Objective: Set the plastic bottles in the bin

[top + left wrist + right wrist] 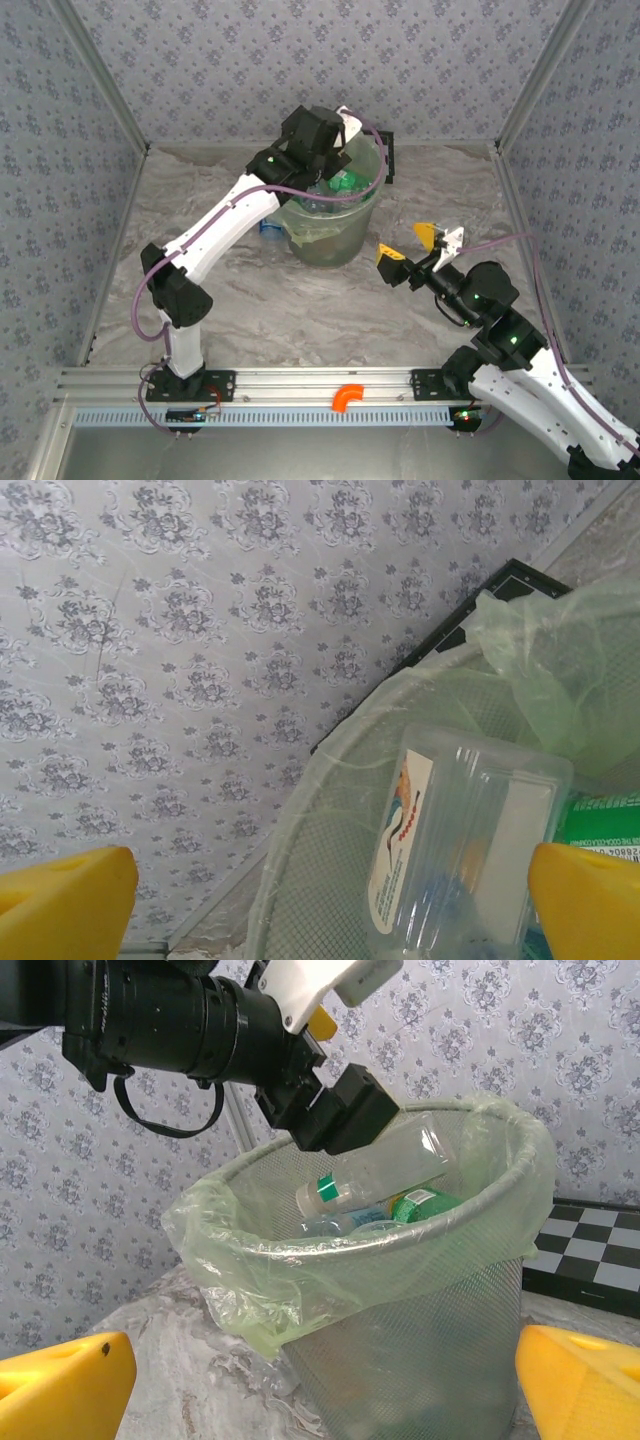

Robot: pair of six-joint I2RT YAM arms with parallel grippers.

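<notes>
Bin [335, 248], top centre: bottles [405, 1205] inside. Your left gripper [330, 905] above it, fingers apart, clear bottle [375, 1170] loose underneath. Right gripper [407, 245] apart, empty. Left of bin, seemingly one table bottle [270, 228] left for you.

The bin [430, 1350] has a fine mesh wall, lined with a thin, crinkled, glossy green plastic bag [260, 1270]. The bottle [400, 1163] is clear, shiny plastic.
</notes>
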